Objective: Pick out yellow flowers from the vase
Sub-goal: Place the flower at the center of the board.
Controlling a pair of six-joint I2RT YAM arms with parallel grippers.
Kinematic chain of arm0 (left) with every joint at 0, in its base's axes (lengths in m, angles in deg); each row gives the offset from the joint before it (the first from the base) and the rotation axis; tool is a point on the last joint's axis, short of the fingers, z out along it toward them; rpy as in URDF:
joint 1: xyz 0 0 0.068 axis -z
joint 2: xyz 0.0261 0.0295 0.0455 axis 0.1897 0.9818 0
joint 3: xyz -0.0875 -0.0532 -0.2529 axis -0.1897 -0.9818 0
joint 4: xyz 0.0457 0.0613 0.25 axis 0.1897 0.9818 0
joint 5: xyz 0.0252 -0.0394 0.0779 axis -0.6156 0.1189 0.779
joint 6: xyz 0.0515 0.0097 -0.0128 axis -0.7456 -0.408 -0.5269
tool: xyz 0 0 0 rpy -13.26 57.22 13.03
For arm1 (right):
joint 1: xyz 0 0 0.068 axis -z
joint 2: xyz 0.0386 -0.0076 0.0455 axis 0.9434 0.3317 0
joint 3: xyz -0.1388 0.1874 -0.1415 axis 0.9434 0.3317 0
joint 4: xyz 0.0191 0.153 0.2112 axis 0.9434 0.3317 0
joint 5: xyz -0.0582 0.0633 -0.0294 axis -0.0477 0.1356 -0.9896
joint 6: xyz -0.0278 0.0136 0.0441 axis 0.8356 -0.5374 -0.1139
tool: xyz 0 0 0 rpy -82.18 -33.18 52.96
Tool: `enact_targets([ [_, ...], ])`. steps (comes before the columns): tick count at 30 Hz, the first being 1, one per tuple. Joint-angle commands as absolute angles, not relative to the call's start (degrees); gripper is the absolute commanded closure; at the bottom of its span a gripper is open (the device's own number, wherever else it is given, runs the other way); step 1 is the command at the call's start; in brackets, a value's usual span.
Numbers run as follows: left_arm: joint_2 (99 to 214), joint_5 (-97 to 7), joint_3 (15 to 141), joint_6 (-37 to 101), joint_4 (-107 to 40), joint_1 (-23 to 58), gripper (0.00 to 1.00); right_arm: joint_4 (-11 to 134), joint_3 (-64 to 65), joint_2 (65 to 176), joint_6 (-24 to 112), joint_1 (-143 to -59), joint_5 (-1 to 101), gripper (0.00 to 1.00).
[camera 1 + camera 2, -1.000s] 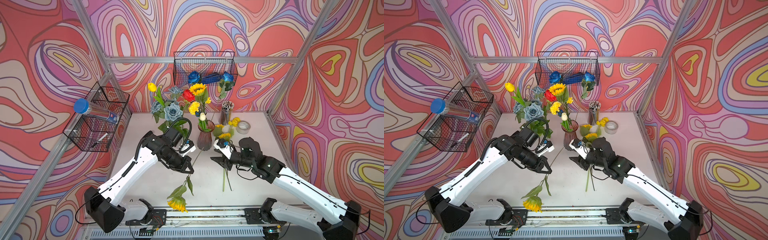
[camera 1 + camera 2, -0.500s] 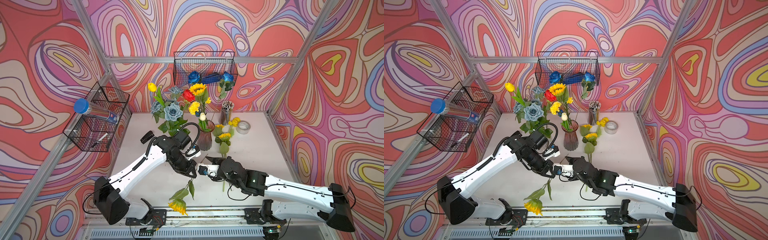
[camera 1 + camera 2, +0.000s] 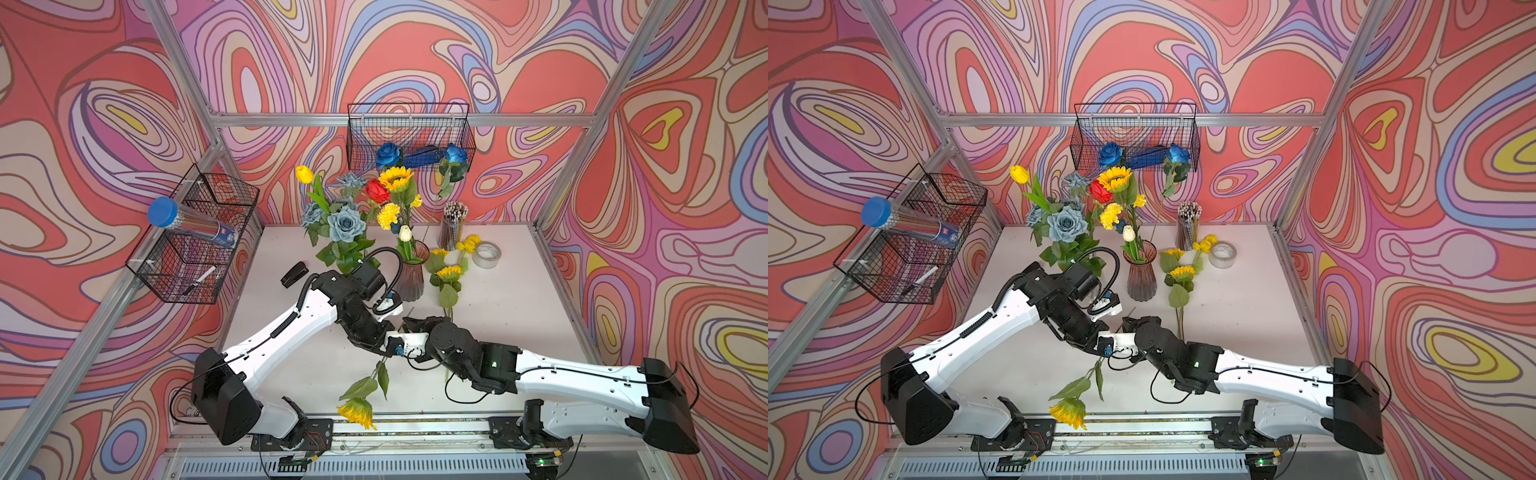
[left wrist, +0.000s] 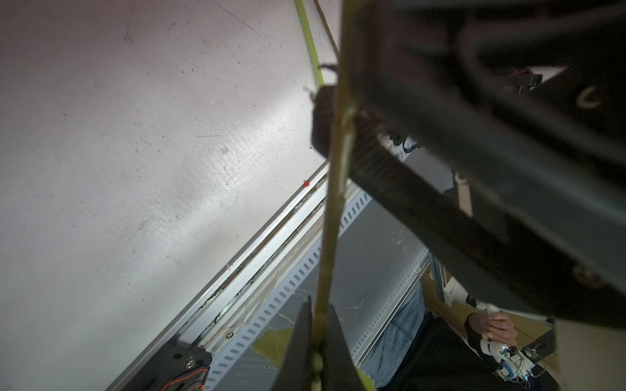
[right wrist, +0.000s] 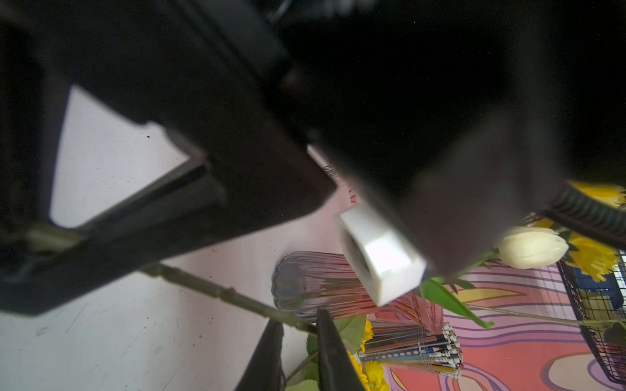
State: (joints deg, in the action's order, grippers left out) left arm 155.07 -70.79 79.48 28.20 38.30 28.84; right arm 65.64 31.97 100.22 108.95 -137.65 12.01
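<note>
Step in hand: I think this is a pass from one arm to the other. One yellow flower is out of the vase, and both grippers meet at its stem.

Flower: the held sunflower (image 3: 358,411) hangs in the air with its head down, close to the front rail (image 3: 436,424). Its stem (image 4: 333,203) runs up to the two grippers over the middle of the table (image 3: 519,299).

Left gripper: the left gripper (image 4: 318,304) has its jaws closed tight on the stem, on the part nearer the bloom.

Right gripper: the right gripper (image 5: 299,320) has the stem between its jaws, nearer the bare end. The jaws are close together, but a small gap shows. I cannot tell if they pinch it.

Vase: the vase (image 3: 409,274) stands at the back, just beside the left arm. A tall sunflower (image 3: 397,178) and a yellow carnation (image 3: 388,215) rise from it, with a red rose (image 3: 377,191) and a white tulip (image 3: 405,232).

Picked ones: other yellow flowers (image 3: 449,272) lie on the table just to the right of the vase.

Next move: I think the right jaws must squeeze the stem firmly first. Only then should the left jaws let go. After that the flower can go to the pile. The heavy head may swing, so the arm should move slowly and stay clear of the vase.
</note>
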Motion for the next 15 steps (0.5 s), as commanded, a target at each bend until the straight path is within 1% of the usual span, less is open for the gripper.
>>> enact_targets([
  [1, 155.2, -75.3, 80.8, 26.2, 38.7, 30.2, 1.00, 65.8, 31.5, 101.3, 109.5, -137.5, 11.7, 0.79],
  [5, 155.4, -75.4, 81.2, 25.9, 39.2, 30.2, 1.00, 67.3, 31.0, 103.0, 110.8, -137.7, 10.9, 0.74],
  [9, 155.4, -75.4, 81.6, 25.7, 39.8, 30.2, 1.00, 67.2, 31.1, 104.2, 111.2, -137.7, 11.0, 0.74],
  [12, 155.3, -75.4, 81.8, 25.6, 40.0, 30.2, 1.00, 67.4, 30.7, 105.2, 111.3, -137.8, 10.7, 0.78],
  [15, 155.4, -75.2, 82.0, 25.5, 40.2, 30.2, 1.00, 67.6, 30.6, 105.4, 111.6, -137.9, 10.4, 0.87],
])
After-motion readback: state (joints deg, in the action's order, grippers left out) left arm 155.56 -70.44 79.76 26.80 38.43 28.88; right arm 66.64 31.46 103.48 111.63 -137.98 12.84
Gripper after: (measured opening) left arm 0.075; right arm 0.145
